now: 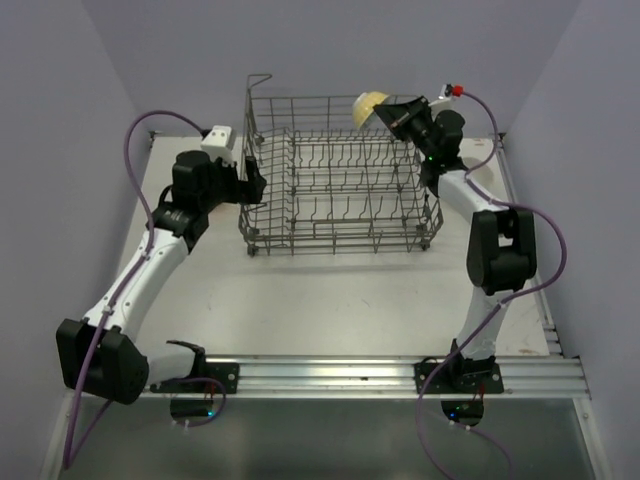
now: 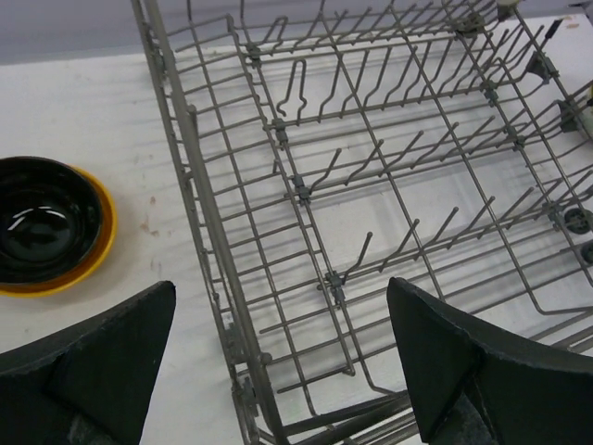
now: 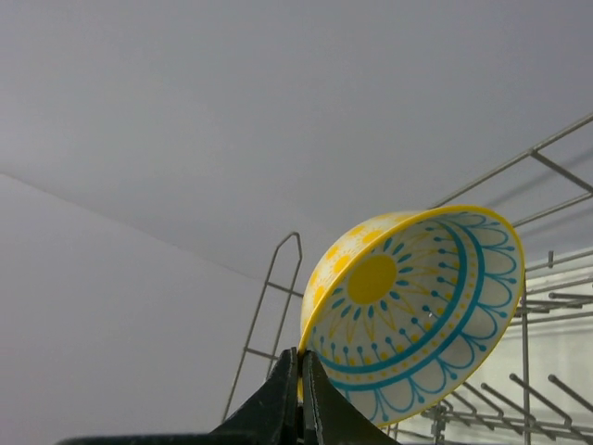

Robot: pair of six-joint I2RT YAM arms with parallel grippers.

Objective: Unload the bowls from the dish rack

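Top external view: large grey metal wire dish rack (image 1: 340, 185) at upper centre, on white table (image 1: 330, 300). At its upper-right corner, right gripper (image 1: 388, 113) clamped on rim of tilted yellow round bowl with blue pattern (image 1: 368, 107), above rack's top edge. Left gripper (image 1: 255, 180) at rack's left side, spread wide, holding nothing. Left wrist view: black fingers (image 2: 93, 371) in lower corners, rack's side wall between them; black round bowl with yellow rim (image 2: 46, 222) at left, on table, apart from fingers.

White worktop (image 1: 330, 300) carrying a grey wire dish rack (image 1: 330, 232).
A black bowl (image 2: 44, 221) with a yellow outside sits upright on the bare surface, just beside the rack's side wall.
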